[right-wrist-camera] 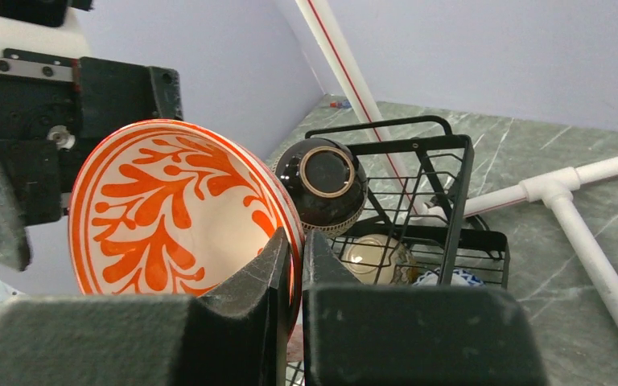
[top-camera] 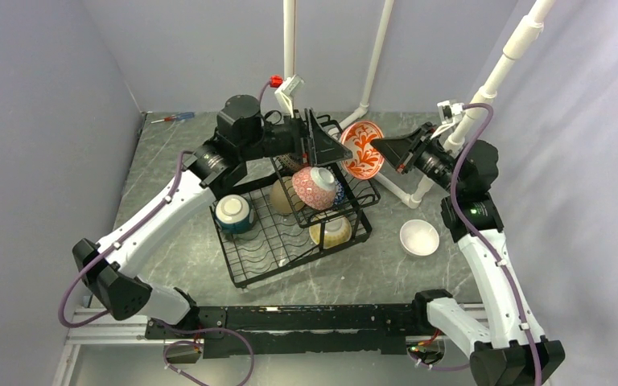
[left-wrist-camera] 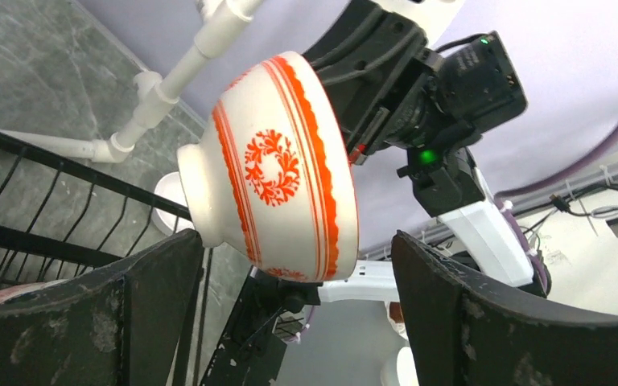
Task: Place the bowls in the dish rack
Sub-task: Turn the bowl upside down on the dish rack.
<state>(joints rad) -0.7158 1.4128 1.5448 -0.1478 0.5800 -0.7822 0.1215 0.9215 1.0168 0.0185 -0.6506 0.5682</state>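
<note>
Looks like a mid-air handoff: right jaws pinching the orange bowl (top-camera: 362,149) by its rim, just off the far corner of the dish rack (top-camera: 251,257), left jaws wide open facing it, probably closing in next.

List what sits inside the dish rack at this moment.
Seen from above: a teal bowl, a tan bowl, a pink patterned bowl and a yellowish bowl. A blue-white bowl peeks from behind the pink one. The left arm covers the dish rack's far corner.
</note>
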